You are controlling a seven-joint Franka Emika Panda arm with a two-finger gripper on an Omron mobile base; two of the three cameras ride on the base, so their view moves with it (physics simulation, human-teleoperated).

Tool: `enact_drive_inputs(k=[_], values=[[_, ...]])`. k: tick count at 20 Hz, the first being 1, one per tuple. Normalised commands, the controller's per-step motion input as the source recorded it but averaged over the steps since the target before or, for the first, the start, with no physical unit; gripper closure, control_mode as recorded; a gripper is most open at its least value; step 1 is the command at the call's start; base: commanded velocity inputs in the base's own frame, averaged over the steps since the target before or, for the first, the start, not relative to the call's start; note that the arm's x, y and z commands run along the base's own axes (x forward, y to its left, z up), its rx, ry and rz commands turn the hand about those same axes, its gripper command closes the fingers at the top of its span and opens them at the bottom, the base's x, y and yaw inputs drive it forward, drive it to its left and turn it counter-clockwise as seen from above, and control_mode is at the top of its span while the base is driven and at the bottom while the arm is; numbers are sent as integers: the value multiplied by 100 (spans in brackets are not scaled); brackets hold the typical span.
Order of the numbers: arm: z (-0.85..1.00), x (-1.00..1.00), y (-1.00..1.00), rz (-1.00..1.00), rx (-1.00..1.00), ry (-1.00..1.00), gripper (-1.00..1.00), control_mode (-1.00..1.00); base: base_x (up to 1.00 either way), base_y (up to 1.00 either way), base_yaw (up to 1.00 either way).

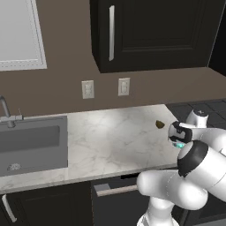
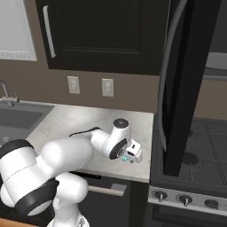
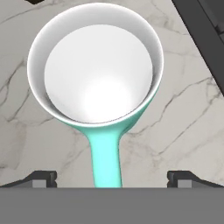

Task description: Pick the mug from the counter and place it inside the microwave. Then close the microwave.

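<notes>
The small teal mug with a white inside [image 3: 94,72] stands upright on the white-grey veined marble table [image 1: 114,137], near its right end, just beside the black gas stovetop [image 2: 199,164]. In the hand view the claw [image 3: 111,179] looks straight down into it, its 2 dark fingertips [image 3: 41,178] spread wide to either side of the teal handle, neither touching it. From the right base view a sliver of teal shows under the white hand at the table's front right corner.

The step in hand looks like the grasp, not yet made. To do it well, the claw should come down with the handle centred between the tips, or shift forward to take the rim wall, then press in evenly so the mug does not twist or tip.

The tall dark microwave door [image 2: 181,84] hangs open above the stovetop, so the lift must clear its edge. A tiny olive-brown lump [image 1: 160,124] lies near the mug.
</notes>
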Motion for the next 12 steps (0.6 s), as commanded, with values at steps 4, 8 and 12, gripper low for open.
enact_drive_inputs(k=[4,8,12], values=[[-9,6,0,0,0,0,-100,-100,0,0,0],[-5,0,0,0,0,0,-100,-100,0,0,0],[0,0,0,0,0,0,-100,-100,0,0,0]])
